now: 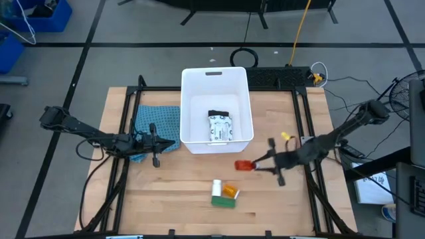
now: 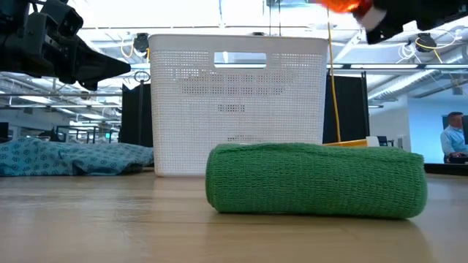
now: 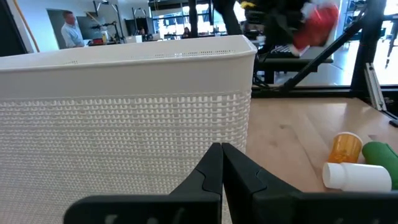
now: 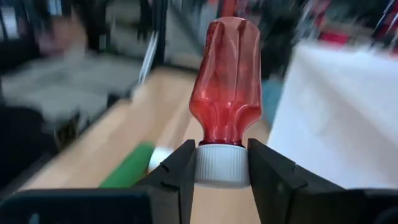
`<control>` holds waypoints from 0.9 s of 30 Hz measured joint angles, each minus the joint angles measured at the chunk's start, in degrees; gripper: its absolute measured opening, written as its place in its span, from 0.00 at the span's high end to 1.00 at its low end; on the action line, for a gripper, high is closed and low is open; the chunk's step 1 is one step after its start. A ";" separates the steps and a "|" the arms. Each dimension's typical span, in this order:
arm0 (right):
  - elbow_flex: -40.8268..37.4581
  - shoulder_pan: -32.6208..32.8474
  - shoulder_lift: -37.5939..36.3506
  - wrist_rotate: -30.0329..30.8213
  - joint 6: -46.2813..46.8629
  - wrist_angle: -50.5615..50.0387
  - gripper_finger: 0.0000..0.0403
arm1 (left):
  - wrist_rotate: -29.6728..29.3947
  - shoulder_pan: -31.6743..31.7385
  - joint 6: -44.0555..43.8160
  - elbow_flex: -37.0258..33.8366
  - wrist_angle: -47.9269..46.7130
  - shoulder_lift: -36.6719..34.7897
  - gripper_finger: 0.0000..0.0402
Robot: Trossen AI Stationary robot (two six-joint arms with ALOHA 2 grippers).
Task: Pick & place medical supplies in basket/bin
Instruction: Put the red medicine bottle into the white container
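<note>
The white bin stands at the table's far middle, with a white printed packet and a small black block on its floor. My right gripper hangs near the bin's near right corner, shut on a reddish-orange pill bottle. A second orange white-capped bottle lies on the table against a green block near the front edge. My left gripper waits shut, left of the bin, over the blue-green cloth. My right gripper pinches the bottle's white cap between its two fingers. The fingers come nearly level from the table's right side. The bottle's body sticks out beyond the fingertips, and it is lifted clear of the table, up at the bin's rim height.
Black frame rails run along the table's left and right sides. Bare wood lies between the bin and the green block. Blue crates sit on the floor at the far left, and a person shows in the room beyond.
</note>
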 joint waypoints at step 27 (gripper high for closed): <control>30.35 -20.67 2.35 4.04 -5.02 -19.41 0.73 | -1.68 0.02 1.79 0.00 0.61 0.00 0.99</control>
